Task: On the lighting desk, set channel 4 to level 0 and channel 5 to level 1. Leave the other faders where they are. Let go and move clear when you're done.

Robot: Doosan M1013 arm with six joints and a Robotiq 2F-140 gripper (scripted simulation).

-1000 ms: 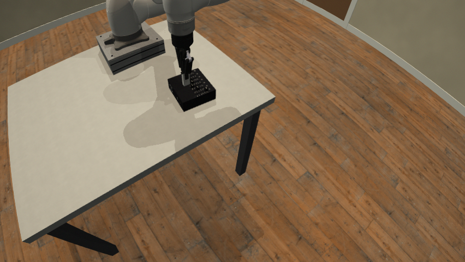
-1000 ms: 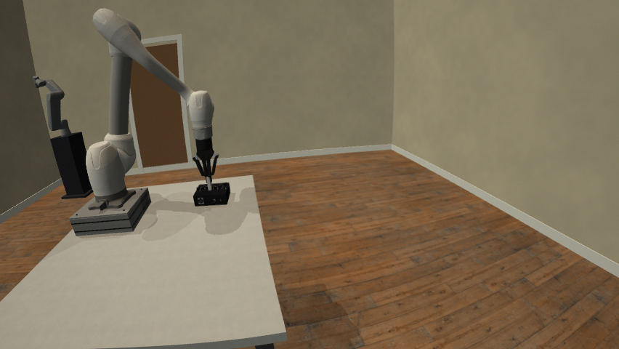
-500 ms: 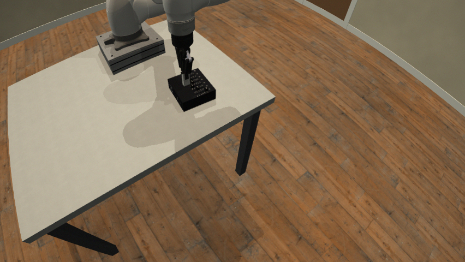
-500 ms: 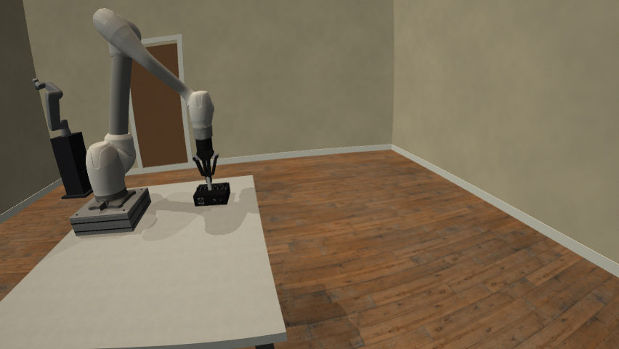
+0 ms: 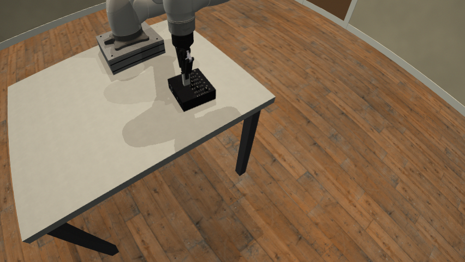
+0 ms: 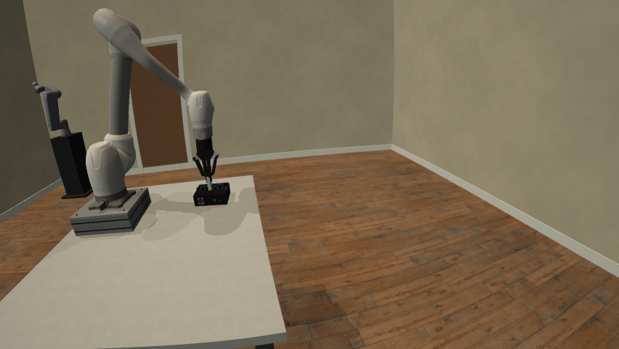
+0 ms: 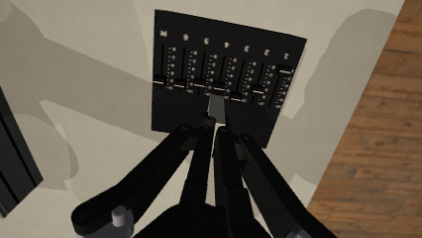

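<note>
The lighting desk [image 5: 191,90], a small black box, sat on the table [image 5: 81,136] near the far edge, just beside the arm's base plate [image 5: 156,48] and closer to the right-hand corner. The end effector [image 7: 216,105] pointed straight down over it with its fingers pressed together and nothing between them. Their pale tips stood at the near end of the fader slots, against the cap [image 7: 218,88] of the channel marked 4. In the wrist view seven fader caps sat in a row, most low in their slots, the rightmost one [image 7: 285,70] much higher.
</note>
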